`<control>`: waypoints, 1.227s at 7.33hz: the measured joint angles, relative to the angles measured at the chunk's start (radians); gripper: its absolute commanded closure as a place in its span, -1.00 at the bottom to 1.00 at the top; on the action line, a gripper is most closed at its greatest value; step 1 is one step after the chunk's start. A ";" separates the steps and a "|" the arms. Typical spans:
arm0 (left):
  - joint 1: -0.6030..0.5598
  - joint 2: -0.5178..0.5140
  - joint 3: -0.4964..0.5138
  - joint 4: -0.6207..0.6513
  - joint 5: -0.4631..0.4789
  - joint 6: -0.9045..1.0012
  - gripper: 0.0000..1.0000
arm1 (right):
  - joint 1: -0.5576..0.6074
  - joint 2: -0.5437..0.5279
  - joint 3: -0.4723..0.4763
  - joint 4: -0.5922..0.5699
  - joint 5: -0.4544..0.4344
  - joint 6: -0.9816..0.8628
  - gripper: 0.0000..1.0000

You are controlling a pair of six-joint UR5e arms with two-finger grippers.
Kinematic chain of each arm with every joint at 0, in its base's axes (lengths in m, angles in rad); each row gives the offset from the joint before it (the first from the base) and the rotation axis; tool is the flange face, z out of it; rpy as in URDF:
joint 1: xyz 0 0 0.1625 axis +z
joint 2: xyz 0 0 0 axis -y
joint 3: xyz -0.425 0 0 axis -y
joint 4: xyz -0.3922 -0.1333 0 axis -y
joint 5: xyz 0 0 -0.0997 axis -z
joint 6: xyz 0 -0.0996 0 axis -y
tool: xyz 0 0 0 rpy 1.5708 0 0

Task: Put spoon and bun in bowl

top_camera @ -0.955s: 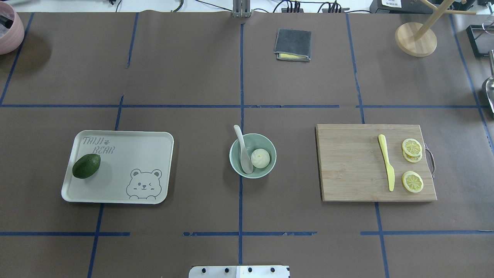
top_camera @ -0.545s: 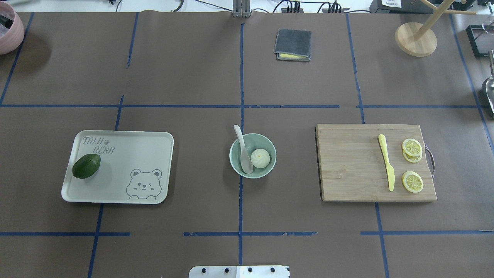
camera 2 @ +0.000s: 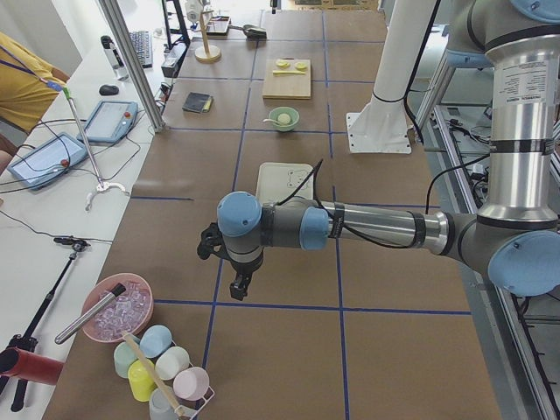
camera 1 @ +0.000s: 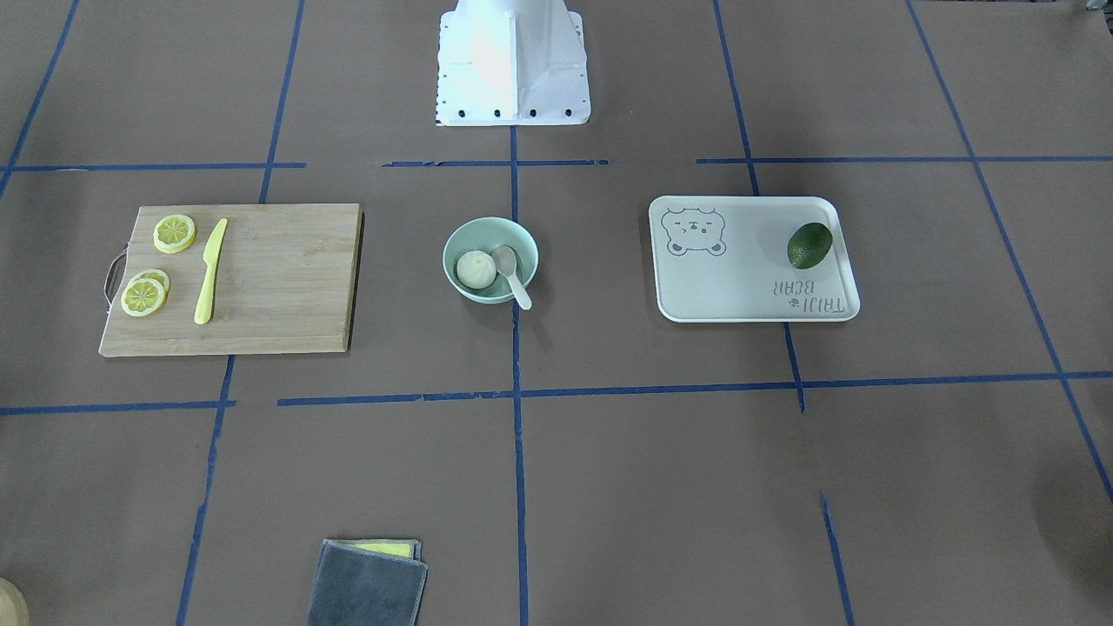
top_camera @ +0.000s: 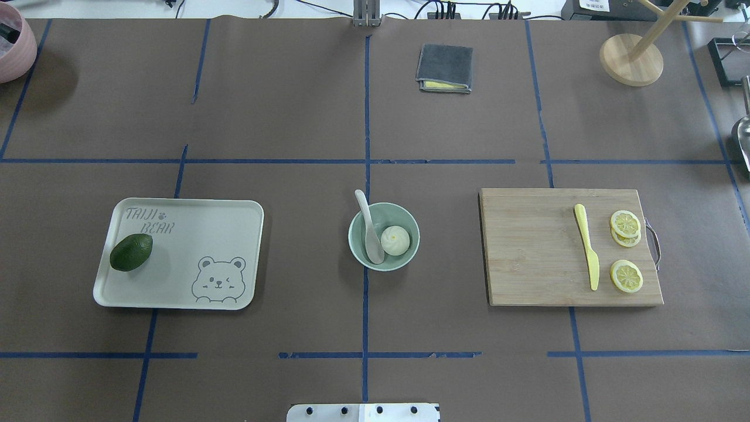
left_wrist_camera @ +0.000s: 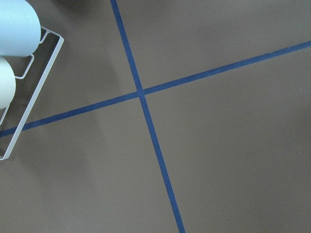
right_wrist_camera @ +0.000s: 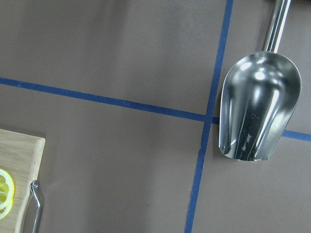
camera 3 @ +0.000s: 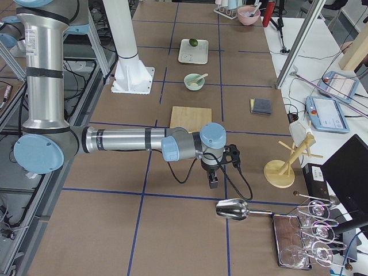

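Note:
The mint-green bowl [top_camera: 394,215] stands at the table's middle. The white bun [top_camera: 395,240] lies inside it on its right. The pale spoon [top_camera: 370,231] rests in it on the left, with the handle leaning over the far rim. They show in the front view too: bowl [camera 1: 491,224], bun [camera 1: 476,269], spoon [camera 1: 511,269]. My left gripper [camera 2: 241,284] hangs over bare table far to the left of the tray. My right gripper [camera 3: 213,181] hangs past the cutting board's right end. Both show only in the side views, so I cannot tell whether they are open or shut.
A white tray [top_camera: 205,234] with an avocado [top_camera: 131,252] lies left of the bowl. A wooden board [top_camera: 527,252] with a yellow knife [top_camera: 586,246] and lemon slices [top_camera: 626,275] lies right. A folded cloth [top_camera: 444,68], a wooden stand [top_camera: 631,58] and a metal scoop [right_wrist_camera: 257,107] lie farther off.

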 measured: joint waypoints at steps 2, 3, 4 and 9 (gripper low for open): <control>0.002 -0.020 0.005 0.005 0.006 0.003 -1.00 | 0.000 -0.002 0.004 0.000 0.002 0.001 -1.00; 0.003 -0.027 0.006 0.005 0.007 0.003 -1.00 | 0.000 -0.003 0.004 0.000 0.005 0.001 -1.00; 0.003 -0.026 0.009 0.004 0.007 0.001 -1.00 | 0.000 -0.003 0.003 0.001 0.005 0.000 -1.00; 0.004 -0.018 0.063 -0.001 -0.004 0.000 -1.00 | 0.000 0.004 0.004 -0.010 -0.020 -0.002 -1.00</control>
